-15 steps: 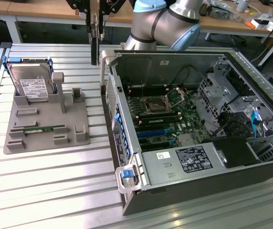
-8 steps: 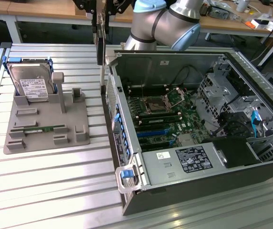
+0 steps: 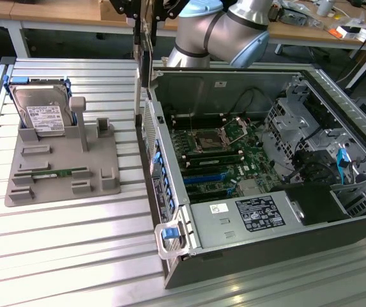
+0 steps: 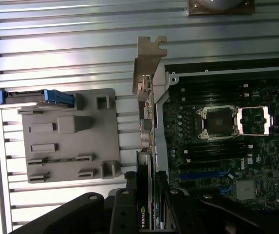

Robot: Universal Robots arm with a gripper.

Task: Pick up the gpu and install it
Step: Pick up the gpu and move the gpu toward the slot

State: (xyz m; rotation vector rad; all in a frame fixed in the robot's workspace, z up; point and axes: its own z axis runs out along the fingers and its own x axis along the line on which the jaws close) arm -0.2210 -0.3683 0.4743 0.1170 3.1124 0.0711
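Above the rear wall of the open dark metal computer case [image 3: 259, 249], the thin dark gpu [image 3: 143, 61] [image 4: 145, 141] with silvery bracket hangs clamped between the black gripper [image 3: 145, 22] [image 4: 146, 181] fingers [image 4: 129, 187]. A grey plastic parts holder [image 3: 61, 176] lies beside the case.

One arm [image 3: 234, 32] counted, with one gripper [image 4: 148, 194]. One gpu [image 4: 144, 112] noted. One tray [image 3: 103, 160] logged, carrying one drive [image 3: 42, 115] at its 11 o'clock and one memory stick [image 3: 58, 173] at 6 o'clock. One case [image 3: 246, 256] recorded; one CPU socket [image 3: 209, 139] and one blue slot [image 3: 203, 176] tallied inside.
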